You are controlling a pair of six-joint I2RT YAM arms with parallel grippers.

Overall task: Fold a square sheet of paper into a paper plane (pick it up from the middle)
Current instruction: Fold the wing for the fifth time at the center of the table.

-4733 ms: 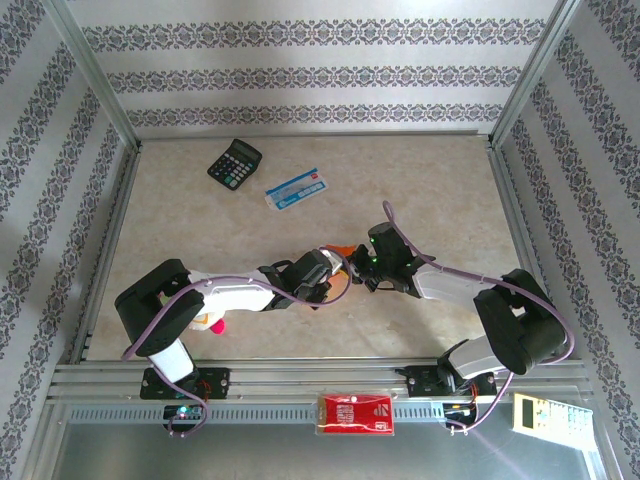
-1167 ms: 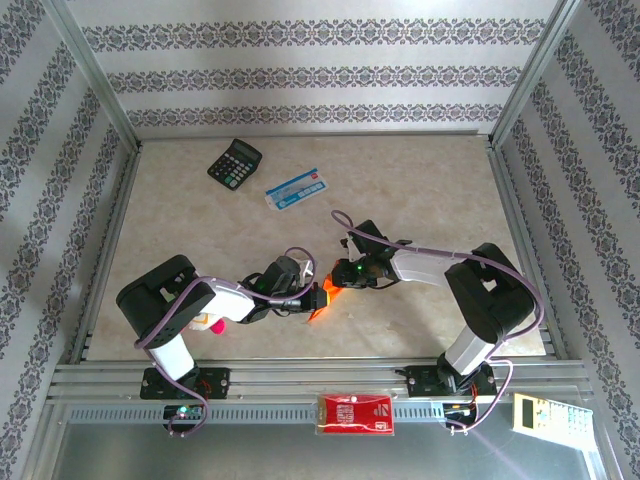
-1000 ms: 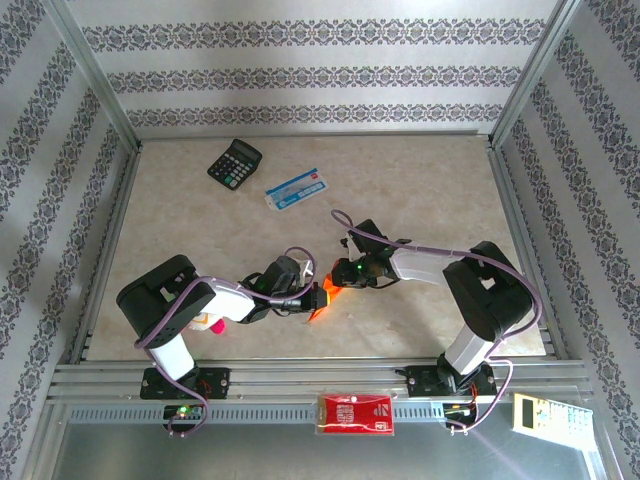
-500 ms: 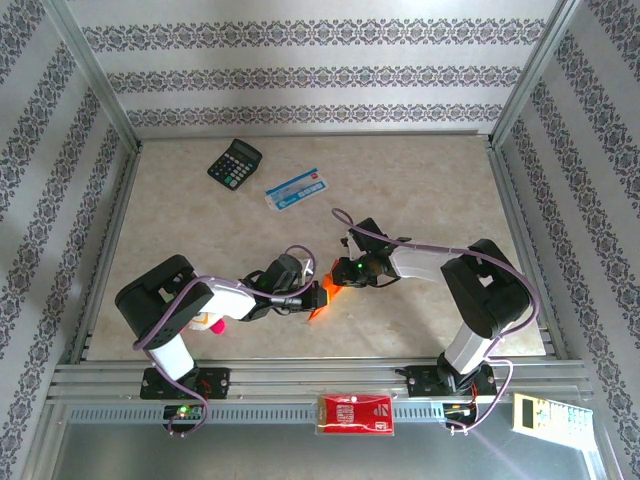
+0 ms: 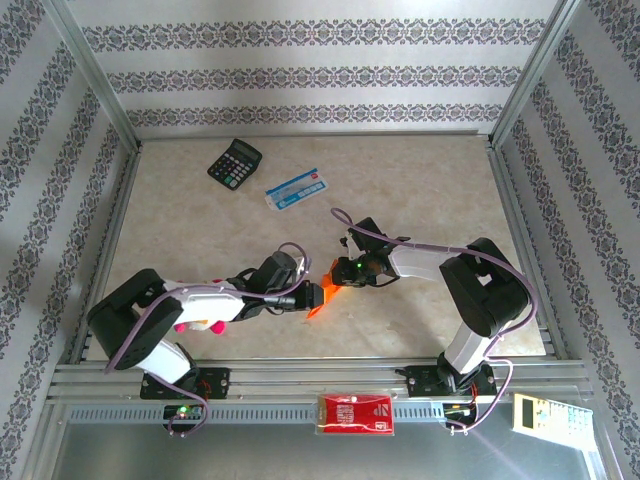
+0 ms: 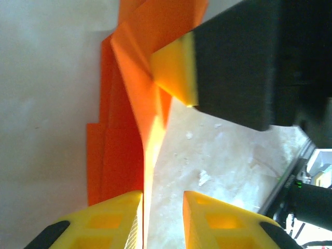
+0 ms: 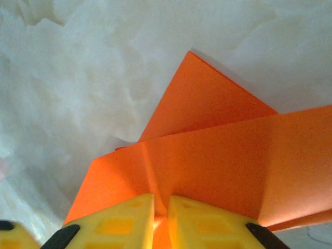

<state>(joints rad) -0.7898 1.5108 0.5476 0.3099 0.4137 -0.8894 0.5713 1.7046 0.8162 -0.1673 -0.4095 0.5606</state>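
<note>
Where the two grippers meet near the front middle of the table [image 5: 420, 190], the folded orange paper [image 5: 320, 298] lies between them, partly flat and partly raised in a ridge. In the right wrist view the right gripper [image 7: 161, 207] has its yellow fingers [image 7: 116, 225] pinched almost together on that raised fold, with orange showing in the slit. In the left wrist view the left gripper [image 6: 162, 207] stands narrowly parted. The paper's upright edge runs into the gap close against the 9 o'clock finger, and bare table shows before the other finger, so nothing is clamped there. From the paper, the black calculator [image 5: 234, 162] sits toward 11 o'clock and the blue-and-white packet [image 5: 298, 188] toward 12, both well apart. Bare marble stretches toward 1 and 10 o'clock, and the table's front edge is near at 6. The left arm reaches in low from 8 o'clock, stretched long. The right arm comes in from 3 o'clock, its elbow folded back toward its base at 5.
</note>
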